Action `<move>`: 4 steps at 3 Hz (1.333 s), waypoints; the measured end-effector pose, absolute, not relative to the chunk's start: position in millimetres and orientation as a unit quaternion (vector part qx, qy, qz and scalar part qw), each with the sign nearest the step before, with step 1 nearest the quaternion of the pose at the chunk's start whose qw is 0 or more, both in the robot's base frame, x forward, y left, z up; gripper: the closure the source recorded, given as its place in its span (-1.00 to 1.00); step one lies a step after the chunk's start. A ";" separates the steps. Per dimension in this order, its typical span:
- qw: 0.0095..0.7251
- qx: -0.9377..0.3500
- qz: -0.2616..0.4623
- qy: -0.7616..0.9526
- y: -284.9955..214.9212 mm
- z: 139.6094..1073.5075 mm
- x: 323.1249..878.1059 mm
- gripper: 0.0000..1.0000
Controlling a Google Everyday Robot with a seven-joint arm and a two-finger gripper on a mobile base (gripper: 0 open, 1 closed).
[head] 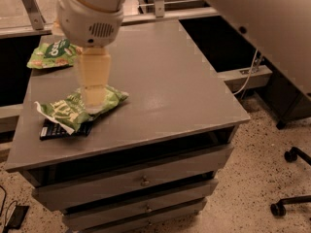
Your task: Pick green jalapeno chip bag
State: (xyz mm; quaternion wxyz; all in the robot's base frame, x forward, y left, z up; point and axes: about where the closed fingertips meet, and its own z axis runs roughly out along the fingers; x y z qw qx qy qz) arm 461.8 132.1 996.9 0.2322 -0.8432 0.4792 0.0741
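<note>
The green jalapeno chip bag [65, 109] lies on the grey cabinet top [165, 81] near its front left, lime green and wrinkly, with a whitish ragged end pointing left. My gripper [95, 100] hangs at a tilt over the bag's right half, its pale yellowish fingers [95, 81] covering that part of the bag. The arm's white wrist [92, 13] fills the upper left.
A flatter green bag [51, 55] with a dark band lies at the back left, partly behind the wrist. A small black packet [63, 129] pokes out under the jalapeno bag. Drawers [141, 181] below; chair casters [291, 155] on the floor at right.
</note>
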 end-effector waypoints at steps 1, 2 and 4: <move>0.231 -0.850 0.081 0.467 146.8 992.8 456.9 -1.00; 0.231 -0.850 0.081 0.467 146.9 992.8 456.8 -1.00; 0.205 -0.862 0.114 0.450 159.4 946.8 468.5 -1.00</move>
